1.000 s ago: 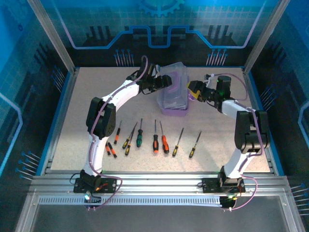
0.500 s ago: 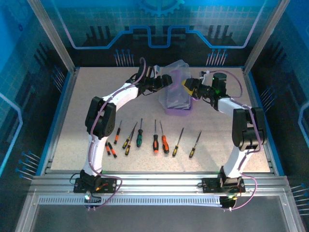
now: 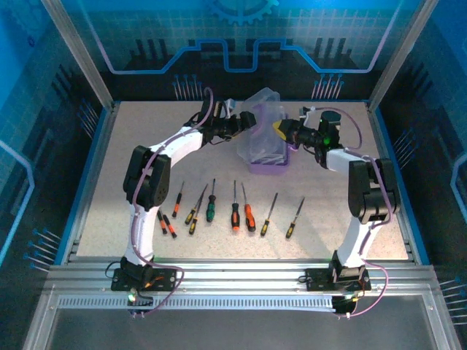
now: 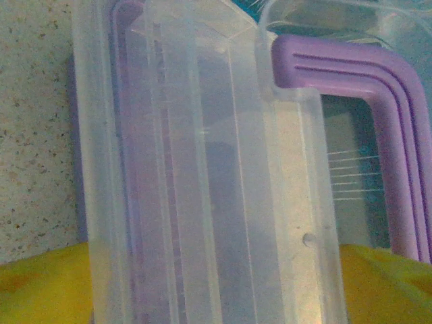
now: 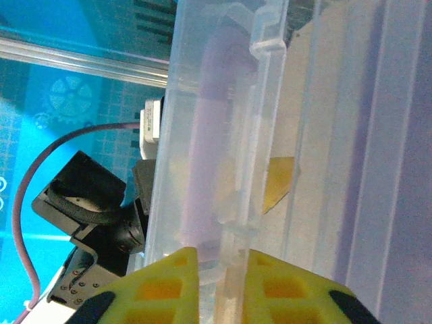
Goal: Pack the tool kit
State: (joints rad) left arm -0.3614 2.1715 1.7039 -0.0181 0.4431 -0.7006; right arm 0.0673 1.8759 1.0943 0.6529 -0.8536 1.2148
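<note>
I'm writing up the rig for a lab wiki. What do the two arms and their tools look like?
Both the left arm and the right arm have white links with bulky black joints. A thin purple cable runs along each. The left tool and right tool are black with yellow pads.

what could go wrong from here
1. The right gripper pinches just the thin rim of the clear lid; it could slip and the lid drop shut.
2. The left gripper stands open around the case, not clamping it, so the case may tip or slide toward the screwdrivers.
</note>
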